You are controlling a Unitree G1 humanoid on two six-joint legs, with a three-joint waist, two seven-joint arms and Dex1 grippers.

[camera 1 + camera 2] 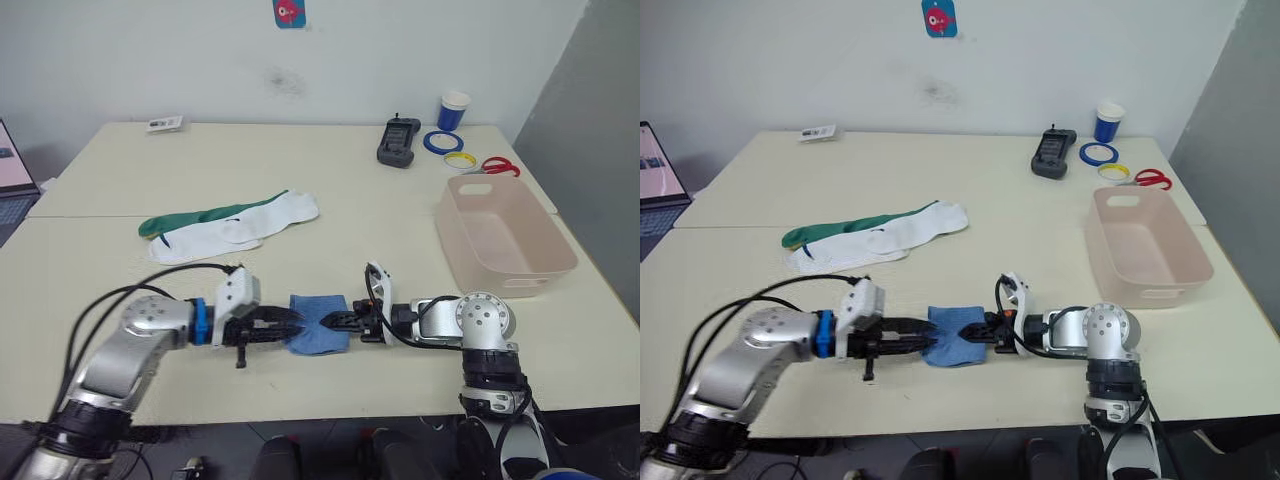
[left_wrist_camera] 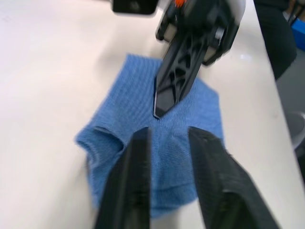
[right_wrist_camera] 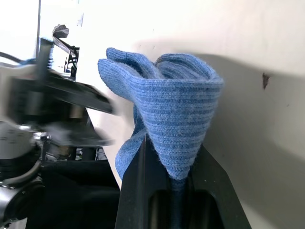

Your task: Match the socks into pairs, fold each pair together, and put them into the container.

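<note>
No writing can be read anywhere. The sticker (image 1: 940, 18) on the wall carries a red and blue picture, but no letters can be made out. The small card (image 1: 818, 132) at the far edge of the table has dark marks too fine to read. The black device (image 1: 1052, 153) and the blue cup (image 1: 1108, 121) show no legible label.

right gripper (image 3: 172, 167) — pinching blue sock (image 3: 164, 112) (bunched) | table (image 3: 257, 57)
</note>
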